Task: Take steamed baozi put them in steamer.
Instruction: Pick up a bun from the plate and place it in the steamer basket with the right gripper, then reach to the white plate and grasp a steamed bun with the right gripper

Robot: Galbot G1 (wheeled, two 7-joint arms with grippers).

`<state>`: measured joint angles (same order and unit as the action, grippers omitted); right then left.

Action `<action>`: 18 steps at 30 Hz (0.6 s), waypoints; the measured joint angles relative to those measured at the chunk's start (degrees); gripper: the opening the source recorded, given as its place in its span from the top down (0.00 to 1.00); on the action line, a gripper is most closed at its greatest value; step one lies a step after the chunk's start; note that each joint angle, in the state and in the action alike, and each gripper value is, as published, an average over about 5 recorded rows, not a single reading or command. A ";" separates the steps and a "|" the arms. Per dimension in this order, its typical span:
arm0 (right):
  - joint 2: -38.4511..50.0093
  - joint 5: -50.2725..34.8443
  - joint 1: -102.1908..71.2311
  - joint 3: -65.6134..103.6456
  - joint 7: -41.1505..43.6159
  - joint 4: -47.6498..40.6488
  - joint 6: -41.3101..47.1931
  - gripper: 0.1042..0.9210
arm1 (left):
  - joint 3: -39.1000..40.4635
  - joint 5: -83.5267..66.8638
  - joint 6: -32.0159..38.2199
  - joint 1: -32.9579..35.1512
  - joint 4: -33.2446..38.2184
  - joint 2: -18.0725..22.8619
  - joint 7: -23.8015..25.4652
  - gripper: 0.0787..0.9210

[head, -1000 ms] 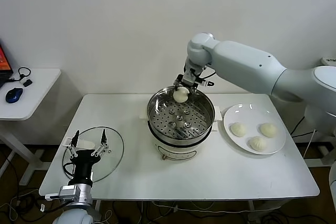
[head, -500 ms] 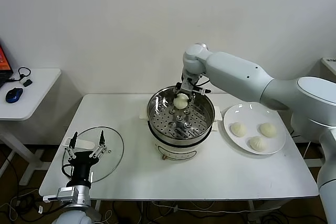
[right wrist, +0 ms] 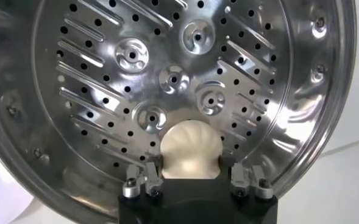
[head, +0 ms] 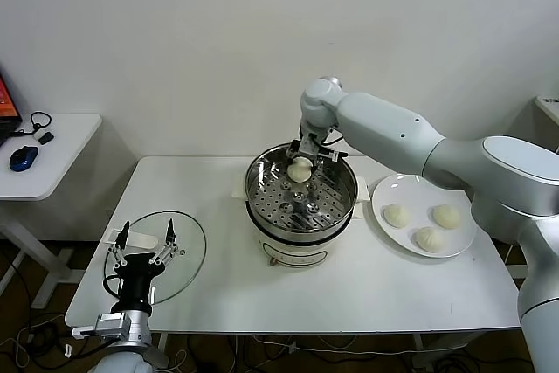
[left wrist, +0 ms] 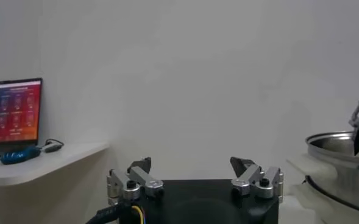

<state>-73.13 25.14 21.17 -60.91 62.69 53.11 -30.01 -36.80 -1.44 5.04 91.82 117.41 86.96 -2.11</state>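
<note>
The steamer (head: 346, 208) stands mid-table, a shiny steel pot with a perforated tray (right wrist: 106, 73). One baozi (head: 300, 171) rests on the tray at the pot's far side. My right gripper (head: 303, 156) reaches down into the pot over that bun. In the right wrist view its fingers are parted on either side of the baozi (right wrist: 191, 146), close to it. Three more baozi (head: 397, 215) (head: 446, 216) (head: 429, 238) lie on the white plate (head: 461, 233) to the right. My left gripper (head: 144, 246) waits open at the front left.
A round glass lid (head: 185, 255) lies flat under the left gripper near the table's front-left edge. A side table with a blue mouse (head: 24, 157) and a laptop (left wrist: 11, 119) stands off to the left. A white wall lies close behind the steamer.
The right gripper came down into the steamer with the baozi, set it on the tray at the far side, and its fingers have parted. The left arm has stayed put.
</note>
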 measured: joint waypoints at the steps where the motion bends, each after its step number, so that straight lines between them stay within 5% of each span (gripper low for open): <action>1: -0.01 0.01 -0.01 0.07 0.08 -0.01 -0.09 0.18 | -0.01 0.00 0.01 0.01 0.00 0.01 0.00 0.12; 18: 6.70 -8.31 4.98 -1.69 3.78 7.86 2.40 0.12 | -0.20 -0.03 0.05 0.42 0.18 0.04 -0.03 0.12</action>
<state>-66.43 16.83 26.15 -62.60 66.47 60.97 -27.61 -37.00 -1.47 5.09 92.25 117.59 87.00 -2.13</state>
